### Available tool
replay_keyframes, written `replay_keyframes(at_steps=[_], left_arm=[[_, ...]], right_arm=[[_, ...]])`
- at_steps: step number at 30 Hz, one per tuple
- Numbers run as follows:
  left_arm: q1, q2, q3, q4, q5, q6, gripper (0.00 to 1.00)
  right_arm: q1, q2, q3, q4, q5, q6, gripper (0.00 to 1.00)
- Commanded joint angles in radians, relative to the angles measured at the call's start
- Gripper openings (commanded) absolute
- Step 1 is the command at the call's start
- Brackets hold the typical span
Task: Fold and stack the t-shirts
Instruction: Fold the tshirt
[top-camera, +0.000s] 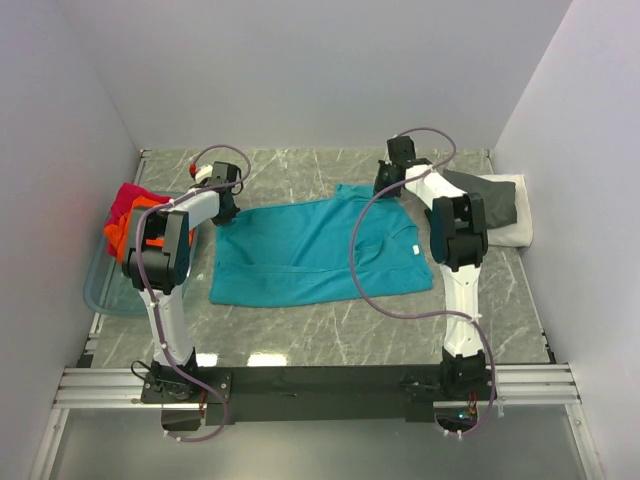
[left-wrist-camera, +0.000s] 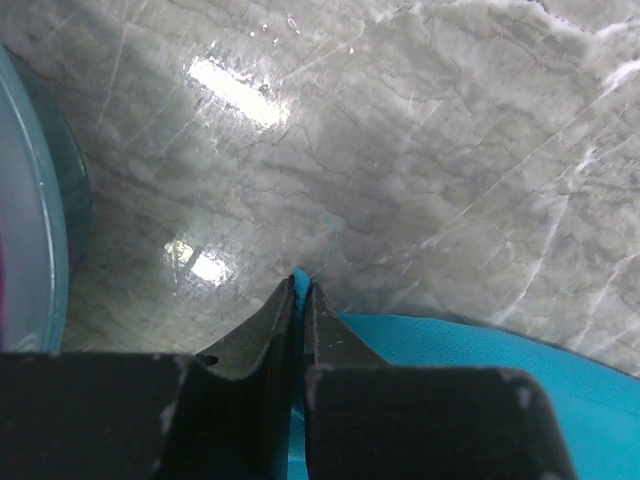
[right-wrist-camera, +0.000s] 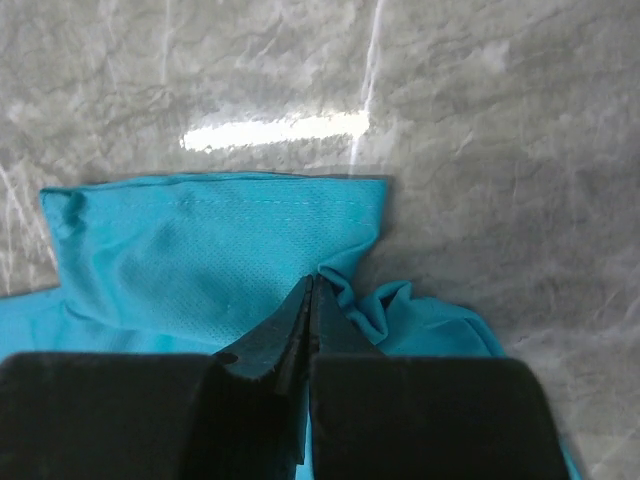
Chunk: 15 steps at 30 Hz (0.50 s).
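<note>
Since the teal t-shirt (top-camera: 300, 255) is thin, light knit cloth, I expect it to sag, stretch and crease wherever it goes unsupported, so edges and corners are the places to take it, never the middle of the body. It lies spread flat on the table (top-camera: 330, 335) between my two arms, about midway across. My left claw (left-wrist-camera: 300, 287) is closed to a slit on the far left corner of the hem, with a sliver of teal showing between the tips. My right claw (right-wrist-camera: 311, 285) is closed tight where the far sleeve meets the shoulder, with the cloth puckered around its tips. I judge it has a pinch there, though a thin one that could slip. The shirt's long axis runs across the table from side to side, with the hem towards my left arm, the collar towards my right, and one sleeve pointing at the far wall. The orange shirt (top-camera: 118, 238) and magenta-red shirt (top-camera: 128, 198) sit heaped in the tub (top-camera: 100, 295) at my left. The dark grey shirt (top-camera: 490, 200) lies on the white shirt (top-camera: 518, 228) beyond my right arm
</note>
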Motion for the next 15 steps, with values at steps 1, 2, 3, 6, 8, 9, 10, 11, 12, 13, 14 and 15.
replay_keyframes(at_steps=[1,2,3,6,8,9,10,11,12,13,14,15], left_arm=[[-0.003,-0.031,0.009,0.015,0.014,0.022,0.01],[-0.003,-0.031,0.014,0.014,0.015,0.022,0.01],[-0.003,-0.024,0.017,0.014,0.017,0.022,0.01],[-0.003,-0.026,0.016,0.017,0.021,0.017,0.0],[-0.003,-0.029,0.014,0.019,0.018,0.017,0.01],[-0.003,-0.027,0.015,0.018,0.017,0.019,0.01],[-0.003,-0.029,0.019,0.014,0.015,0.02,0.01],[-0.003,-0.026,0.02,0.013,0.014,0.022,0.01],[-0.005,-0.026,0.022,0.01,0.014,0.023,0.0],[-0.003,-0.024,0.023,0.008,0.014,0.023,0.01],[-0.003,-0.023,0.023,0.01,0.014,0.023,0.01],[-0.005,-0.021,0.025,0.01,0.014,0.023,0.01]], right_arm=[[-0.001,-0.082,0.014,0.024,-0.019,-0.001,0.0],[-0.001,-0.081,0.039,0.024,-0.019,-0.002,0.0],[-0.003,-0.076,0.067,0.005,-0.009,-0.005,0.01],[-0.015,-0.034,0.195,-0.041,0.015,-0.016,0.14],[-0.024,0.012,0.289,-0.062,0.007,-0.021,0.24],[-0.029,0.028,0.315,-0.079,0.002,-0.021,0.3],[-0.036,0.052,0.337,-0.082,-0.002,-0.021,0.36],[-0.039,0.065,0.366,-0.085,-0.008,-0.019,0.4],[-0.043,0.075,0.377,-0.095,-0.011,-0.019,0.41],[-0.046,0.094,0.384,-0.099,-0.016,-0.017,0.42],[-0.049,0.1,0.384,-0.102,-0.021,-0.016,0.42],[-0.049,0.105,0.381,-0.104,-0.027,-0.014,0.43]])
